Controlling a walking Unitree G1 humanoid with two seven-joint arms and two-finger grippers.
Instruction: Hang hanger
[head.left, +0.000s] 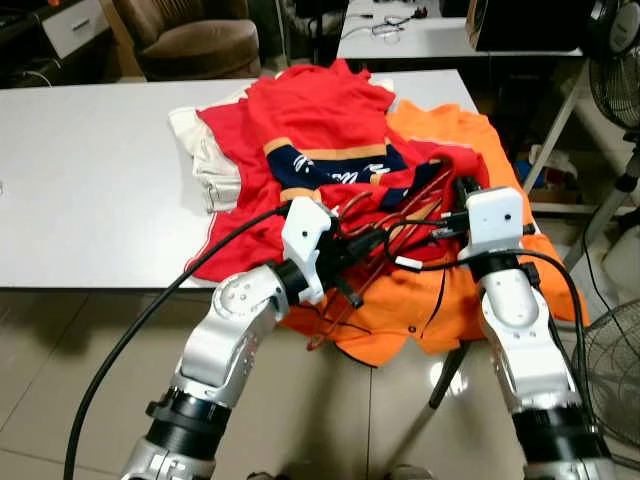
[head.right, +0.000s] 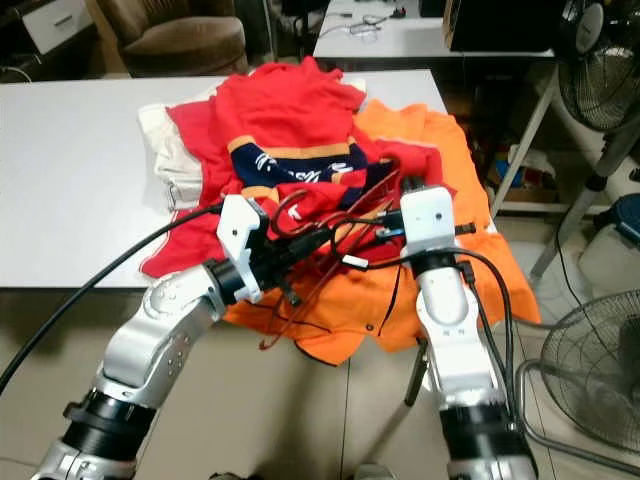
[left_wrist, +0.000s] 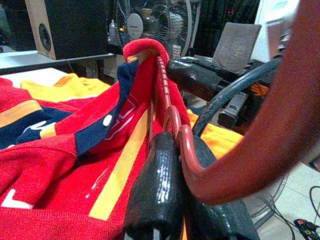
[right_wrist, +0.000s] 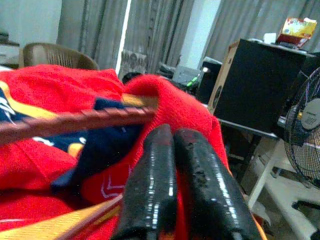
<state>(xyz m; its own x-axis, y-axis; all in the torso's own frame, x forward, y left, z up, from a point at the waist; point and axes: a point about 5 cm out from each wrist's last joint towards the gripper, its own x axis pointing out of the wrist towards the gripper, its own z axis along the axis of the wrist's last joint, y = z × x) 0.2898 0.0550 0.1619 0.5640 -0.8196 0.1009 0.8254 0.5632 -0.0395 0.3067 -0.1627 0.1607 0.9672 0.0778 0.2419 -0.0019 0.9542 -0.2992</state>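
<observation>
While the left hand pinches the red hanger inside the red shirt on the tabletop, the right hand squeezes shirt cloth to steady it.

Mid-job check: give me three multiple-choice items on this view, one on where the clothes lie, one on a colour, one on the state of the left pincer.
1. Where does the pile of clothes lie?
A. on the floor
B. on the white table's near right corner
C. on the brown armchair

2. What colour is the garment at the bottom of the pile, hanging over the table edge?
A. orange
B. green
C. black

3. What is the left pincer doing?
A. hanging open beside the table
B. shut on the red hanger
C. gripping a fan

Key: 1 B, the pile rests on the white table at its right end. 2 A, the orange shirt droops past the edge under the red shirt. 3 B, the left pincer has its fingers closed around the red hanger.
</observation>
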